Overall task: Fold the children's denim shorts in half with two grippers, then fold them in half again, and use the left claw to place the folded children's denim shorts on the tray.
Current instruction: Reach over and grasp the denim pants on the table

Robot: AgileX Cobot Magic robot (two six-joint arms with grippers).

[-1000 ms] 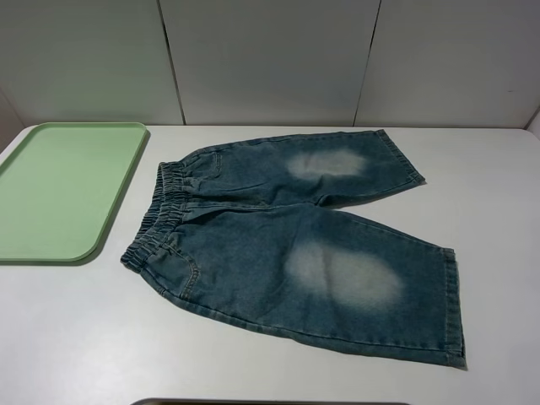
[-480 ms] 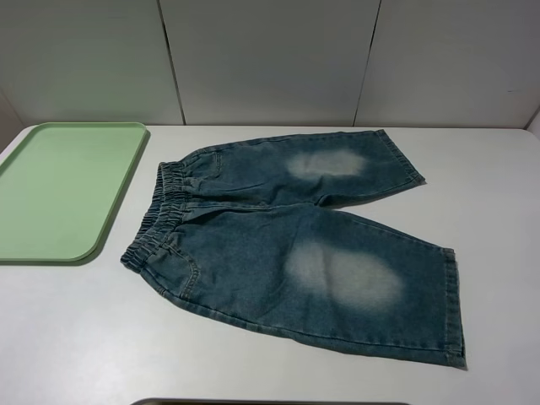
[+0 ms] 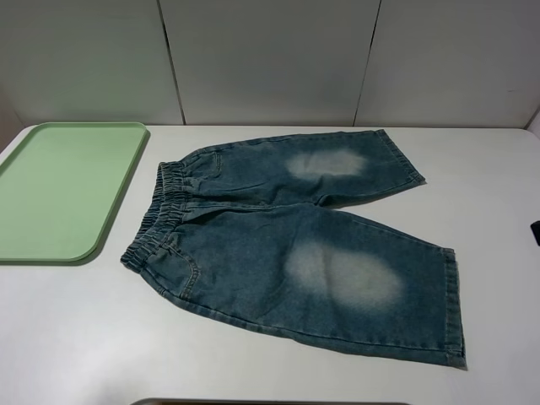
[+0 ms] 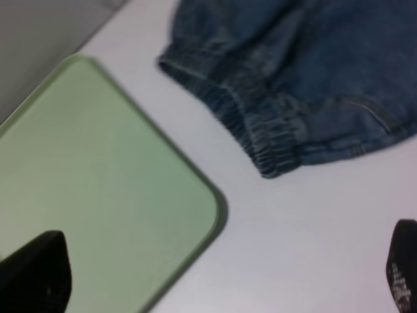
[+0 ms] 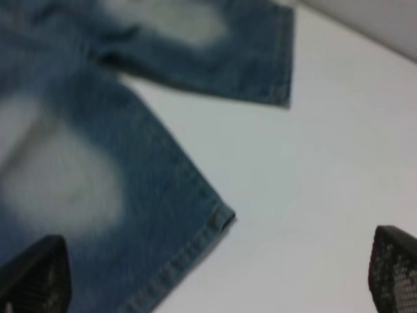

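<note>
The children's denim shorts lie flat and unfolded just beside the tray, waistband toward it. First fold not begun! Left gripper gapes wide over the tray's corner. Right gripper is wide too, at the leg hems farthest from the tray. Next, I reckon, both pinch one long edge.

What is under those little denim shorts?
The white table shows all around the denim shorts, which lie spread flat on it. The green tray sits apart, not beneath them. Anything directly under the fabric is covered.
</note>
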